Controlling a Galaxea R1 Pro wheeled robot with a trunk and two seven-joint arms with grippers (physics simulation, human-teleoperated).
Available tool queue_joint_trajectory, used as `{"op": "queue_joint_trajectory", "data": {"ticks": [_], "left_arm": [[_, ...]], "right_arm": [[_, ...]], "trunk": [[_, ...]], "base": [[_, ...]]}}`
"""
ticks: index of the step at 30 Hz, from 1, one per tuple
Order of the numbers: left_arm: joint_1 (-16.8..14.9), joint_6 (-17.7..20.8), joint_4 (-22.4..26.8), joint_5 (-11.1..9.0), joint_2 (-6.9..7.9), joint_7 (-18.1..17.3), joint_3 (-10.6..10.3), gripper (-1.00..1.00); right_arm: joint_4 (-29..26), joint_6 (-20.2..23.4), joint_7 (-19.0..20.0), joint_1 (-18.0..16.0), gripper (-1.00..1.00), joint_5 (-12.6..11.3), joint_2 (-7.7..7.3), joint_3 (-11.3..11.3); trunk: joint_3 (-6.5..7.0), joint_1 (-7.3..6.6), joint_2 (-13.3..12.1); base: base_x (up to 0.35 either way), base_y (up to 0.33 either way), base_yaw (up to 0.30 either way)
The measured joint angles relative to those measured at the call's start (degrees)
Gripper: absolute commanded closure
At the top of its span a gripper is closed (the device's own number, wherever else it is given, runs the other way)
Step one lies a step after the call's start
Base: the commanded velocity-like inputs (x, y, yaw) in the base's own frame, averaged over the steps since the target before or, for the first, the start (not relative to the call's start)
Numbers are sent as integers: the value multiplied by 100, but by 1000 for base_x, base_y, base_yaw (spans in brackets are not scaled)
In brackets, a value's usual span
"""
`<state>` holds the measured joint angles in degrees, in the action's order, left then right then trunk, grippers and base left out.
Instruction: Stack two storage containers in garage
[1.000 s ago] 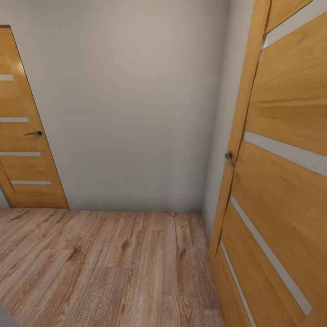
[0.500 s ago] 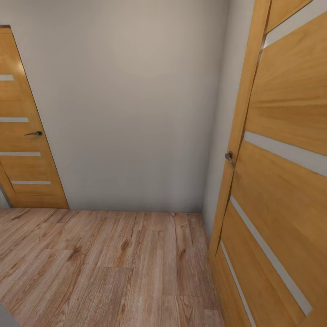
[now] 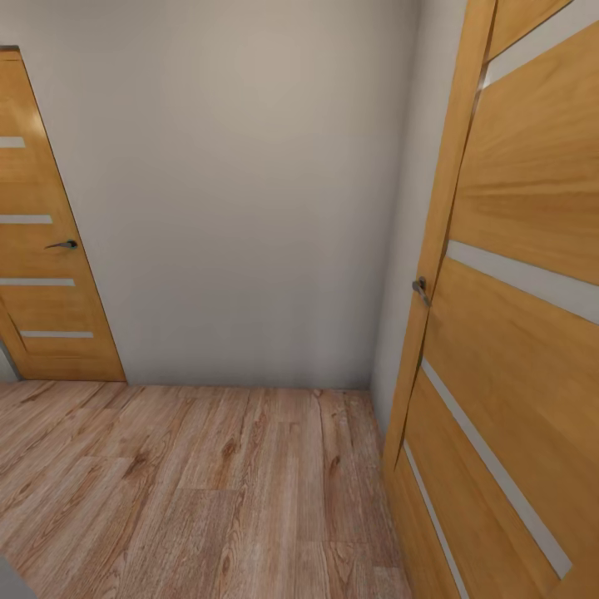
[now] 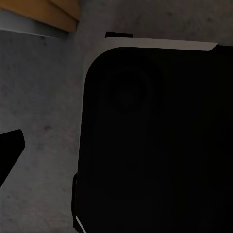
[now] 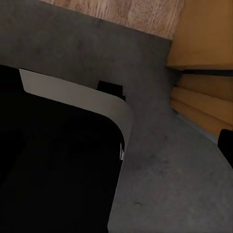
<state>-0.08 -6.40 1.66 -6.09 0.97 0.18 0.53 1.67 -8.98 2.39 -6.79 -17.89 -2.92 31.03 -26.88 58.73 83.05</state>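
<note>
The robot faced a blank wall (image 3: 241, 191), an open door (image 3: 516, 316) close beside it; turning risked a collision. Pincer states could not be told.

A large black rounded body (image 4: 155, 145) with a pale upper edge covered most of the mottled grey floor (image 4: 43, 111). A wood-coloured strip (image 4: 53, 10) sat toward eleven o'clock.

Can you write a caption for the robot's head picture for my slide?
A hallway corner: a closed wooden door on the left, an open wooden door on the right, a plain wall, and wood-plank flooring.
</note>
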Motion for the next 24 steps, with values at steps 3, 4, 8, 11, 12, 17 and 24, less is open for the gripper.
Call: {"op": "queue_joint_trajectory", "data": {"ticks": [3,4,8,11,12,17,24], "left_arm": [[0,1,0,0,0,0,5,-100],[0,1,0,0,0,0,6,-100],[0,1,0,0,0,0,8,-100],[0,1,0,0,0,0,8,-100],[0,1,0,0,0,0,6,-100],[0,1,0,0,0,2,8,-100],[0,1,0,0,0,0,5,-100]], "right_arm": [[-2,0,0,0,-100,2,0,0],[-1,0,0,0,-100,2,0,0],[-4,0,0,0,-100,2,0,0],[-6,-1,0,0,-100,3,0,1],[-7,0,-4,0,-100,-31,0,0],[-8,22,-18,0,-100,-36,3,11],[-8,76,-59,0,-100,-1,8,30]], "trunk": [[0,0,0],[0,0,0],[0,0,0],[0,0,0],[0,0,0],[0,0,0],[0,0,0]], "base": [[0,0,0],[0,0,0],[0,0,0],[0,0,0],[0,0,0],[0,0,0],[0,0,0]]}}
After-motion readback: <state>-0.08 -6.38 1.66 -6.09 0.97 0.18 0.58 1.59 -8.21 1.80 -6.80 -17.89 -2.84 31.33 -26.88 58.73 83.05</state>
